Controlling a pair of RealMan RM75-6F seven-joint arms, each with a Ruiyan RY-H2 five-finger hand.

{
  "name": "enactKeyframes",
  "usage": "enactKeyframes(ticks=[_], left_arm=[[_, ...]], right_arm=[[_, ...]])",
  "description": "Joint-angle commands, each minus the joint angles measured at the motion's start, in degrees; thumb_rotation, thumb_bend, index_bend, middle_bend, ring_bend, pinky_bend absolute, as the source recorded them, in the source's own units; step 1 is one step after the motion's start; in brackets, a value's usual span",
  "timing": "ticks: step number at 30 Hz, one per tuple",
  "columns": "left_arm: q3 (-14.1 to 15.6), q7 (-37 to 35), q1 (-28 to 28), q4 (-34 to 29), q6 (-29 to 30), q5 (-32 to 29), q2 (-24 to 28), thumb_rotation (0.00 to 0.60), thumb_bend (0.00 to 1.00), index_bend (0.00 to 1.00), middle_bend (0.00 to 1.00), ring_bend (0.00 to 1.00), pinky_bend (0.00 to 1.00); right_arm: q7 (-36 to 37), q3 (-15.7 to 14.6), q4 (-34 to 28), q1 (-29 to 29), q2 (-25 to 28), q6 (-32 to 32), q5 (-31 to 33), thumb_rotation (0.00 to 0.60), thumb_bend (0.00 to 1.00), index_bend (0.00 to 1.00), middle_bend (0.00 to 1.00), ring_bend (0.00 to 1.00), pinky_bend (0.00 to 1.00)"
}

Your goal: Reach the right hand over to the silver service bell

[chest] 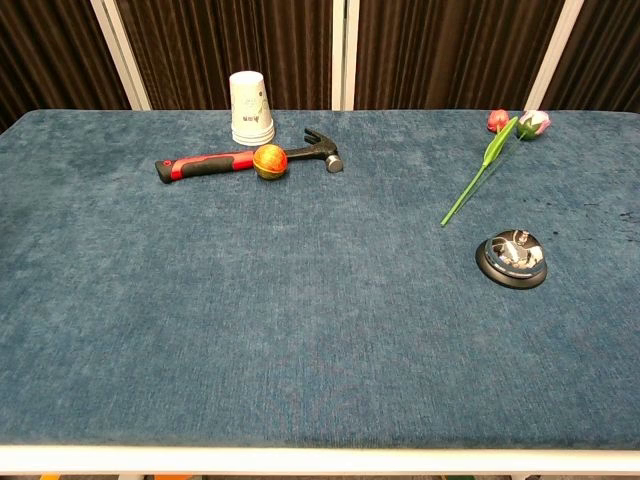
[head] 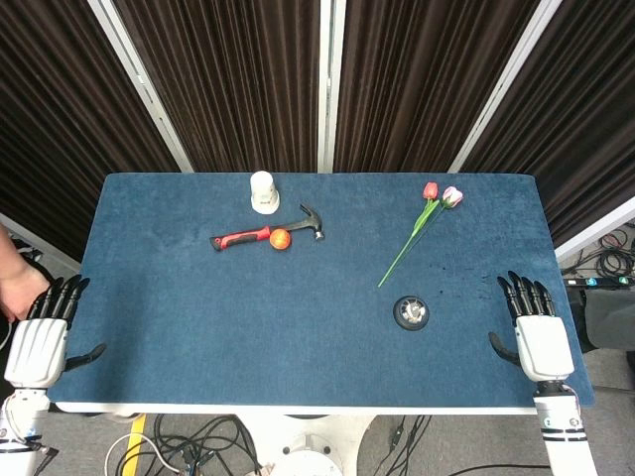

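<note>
The silver service bell (head: 411,313) (chest: 512,257) with its black base sits on the blue table, right of centre and toward the front. My right hand (head: 536,332) hovers level above the table near the table's front right corner, fingers spread and empty, well to the right of the bell. At the front left corner my left hand (head: 43,335) hovers level with its fingers apart, holding nothing. Neither hand shows in the chest view.
A red-handled hammer (head: 268,233) (chest: 245,160) lies at the back left with a small orange ball (head: 280,239) (chest: 269,161) against it. A white paper cup (head: 264,191) (chest: 251,107) stands upside down behind them. Two tulips (head: 422,223) (chest: 495,152) lie beyond the bell.
</note>
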Motion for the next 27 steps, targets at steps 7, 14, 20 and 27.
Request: enactKeyframes(ticks=[7, 14, 20, 27], left_arm=[[0.04, -0.18, 0.08, 0.18, 0.02, -0.06, -0.06, 0.600, 0.11, 0.09, 0.05, 0.00, 0.15], [-0.19, -0.13, -0.25, -0.22, -0.34, -0.11, 0.30, 0.600, 0.11, 0.09, 0.05, 0.00, 0.14], [0.03, -0.16, -0.01, -0.63, -0.34, -0.29, 0.59, 0.600, 0.11, 0.09, 0.05, 0.00, 0.14], [0.03, -0.68, -0.06, 0.42, -0.63, -0.52, 0.32, 0.600, 0.11, 0.09, 0.05, 0.00, 0.14]], right_arm=[[-0.17, -0.11, 0.06, 0.02, -0.08, -0.12, -0.05, 0.600, 0.20, 0.00, 0.00, 0.00, 0.00], [-1.00, -0.12, -0.13, 0.16, -0.20, -0.15, -0.21, 0.600, 0.67, 0.00, 0.01, 0.00, 0.00], [-3.38, 0.03, -0.18, 0.39, -1.12, -0.43, 0.51, 0.600, 1.00, 0.00, 0.50, 0.34, 0.40], [-4.67, -1.65, 3.40, 1.48, -4.28, -1.37, -2.66, 0.600, 1.00, 0.09, 0.86, 0.69, 0.69]])
